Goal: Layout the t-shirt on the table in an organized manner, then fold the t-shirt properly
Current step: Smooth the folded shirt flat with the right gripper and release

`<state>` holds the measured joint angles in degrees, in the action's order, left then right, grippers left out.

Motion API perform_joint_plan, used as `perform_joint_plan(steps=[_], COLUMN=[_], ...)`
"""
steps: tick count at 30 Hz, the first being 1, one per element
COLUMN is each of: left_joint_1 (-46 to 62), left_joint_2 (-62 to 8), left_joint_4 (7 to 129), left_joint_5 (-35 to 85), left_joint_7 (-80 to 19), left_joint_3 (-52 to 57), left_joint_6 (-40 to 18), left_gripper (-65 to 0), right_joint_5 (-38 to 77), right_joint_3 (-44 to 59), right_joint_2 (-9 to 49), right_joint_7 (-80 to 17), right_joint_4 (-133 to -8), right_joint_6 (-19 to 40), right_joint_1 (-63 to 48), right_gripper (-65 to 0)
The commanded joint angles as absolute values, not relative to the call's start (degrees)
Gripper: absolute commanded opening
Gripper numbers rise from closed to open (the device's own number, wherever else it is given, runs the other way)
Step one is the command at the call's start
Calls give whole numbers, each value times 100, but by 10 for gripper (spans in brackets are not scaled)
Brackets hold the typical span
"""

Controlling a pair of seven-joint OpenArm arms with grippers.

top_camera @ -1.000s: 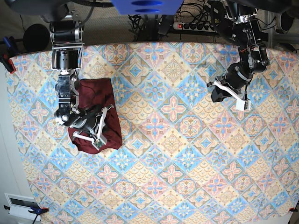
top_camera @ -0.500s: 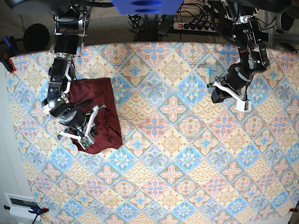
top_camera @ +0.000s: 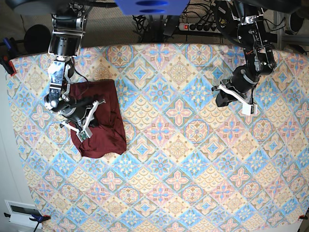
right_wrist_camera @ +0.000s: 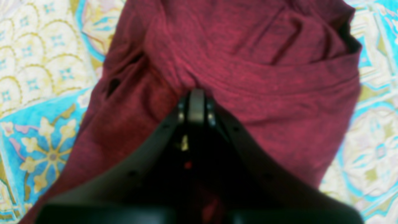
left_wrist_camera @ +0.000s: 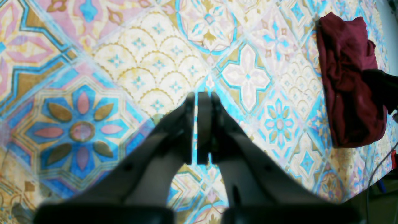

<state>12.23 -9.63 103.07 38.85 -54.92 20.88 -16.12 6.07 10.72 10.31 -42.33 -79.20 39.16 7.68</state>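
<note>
Left wrist view: left gripper (left_wrist_camera: 196,124) seen closed and empty above the table (left_wrist_camera: 130,62); t-shirt (left_wrist_camera: 348,84) bunched well apart. Right wrist view: right gripper (right_wrist_camera: 196,105) closed, its tip at folded maroon cloth. Base view: power strip (top_camera: 203,26) noted beside the table.

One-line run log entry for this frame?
t-shirt: folded bundle, table | right end effector: shut, over t-shirt | left end effector: shut, empty

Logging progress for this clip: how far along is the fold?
The t-shirt already lies as a compact folded bundle near the table edge. The right gripper, shut, sits over it; the left gripper, shut, hangs over bare cloth. Only smoothing seems left.
</note>
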Motion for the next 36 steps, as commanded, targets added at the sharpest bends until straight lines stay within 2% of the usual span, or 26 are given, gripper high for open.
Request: perform_joint_plan(steps=[1,14,25,36], left_joint_1=[1182,1218,1226,1218], left_joint_2=[-1007,-998,-998,-998], left_joint_4=[10396,10396,10396,10396], left_joint_5=[3960,3969,3969,3969], left_joint_7=[-5393,-5402,-5402,-5402], left_joint_3=[2097,2097,2088,2088], left_joint_6=[-1648,-1657,-1657,-1657], left_gripper=[-648,-648,-648,-648], right_joint_5=[558,558,558,558], right_joint_3=[998,892,892,690], right_joint_2=[989,884,884,760], right_joint_7=[-4312,-4110,-4444,-4418], right_joint_4=[-7987,-8163,-9833,-8813], right_joint_6=[3960,3960,3960,3960], right_joint_1=[848,822,40,-13], right_gripper=[-647,-647,-647,-647])
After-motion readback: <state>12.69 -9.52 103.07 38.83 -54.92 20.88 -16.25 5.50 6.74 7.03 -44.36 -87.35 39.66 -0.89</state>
